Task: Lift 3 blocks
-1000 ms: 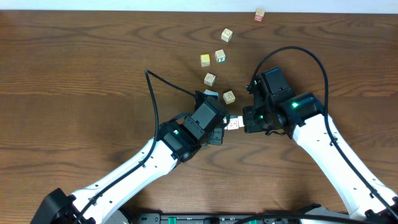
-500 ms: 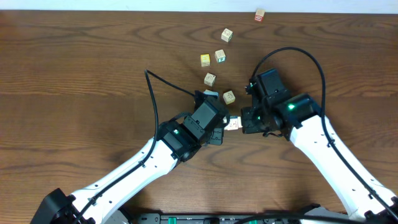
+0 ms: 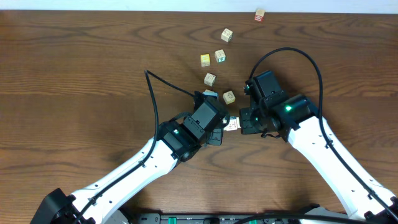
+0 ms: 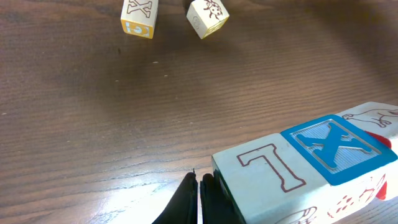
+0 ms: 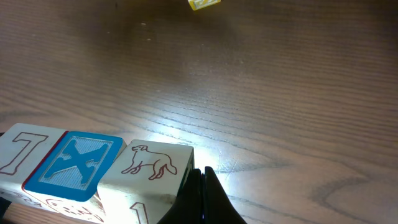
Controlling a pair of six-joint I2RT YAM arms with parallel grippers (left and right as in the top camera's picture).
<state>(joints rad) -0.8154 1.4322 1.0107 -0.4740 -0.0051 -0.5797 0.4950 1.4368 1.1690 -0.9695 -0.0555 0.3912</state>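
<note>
The blocks are being pressed into one row of three between the two grippers, end to end and touching. The left gripper is being seen with its jaws fully closed and nothing between them, its tips set against one end of the row. The right gripper is being seen closed and empty in the same way at the opposite end. The row is being held clear of the table.

All three are being shown as pale cream cubes of like size, printed in thin reddish outline. The 7 block, just beside the left tips, is being shown with an outlined 7 on top. The middle block is being shown with a raised blue panel carrying an X. The dog block, just beside the right tips, is being shown with an outlined dog.

Ahead of the left gripper, well apart, a yellow-sided cube and a tilted cream cube are being seen. Ahead of the right gripper, a yellow cube is being cut off by the frame edge.
</note>
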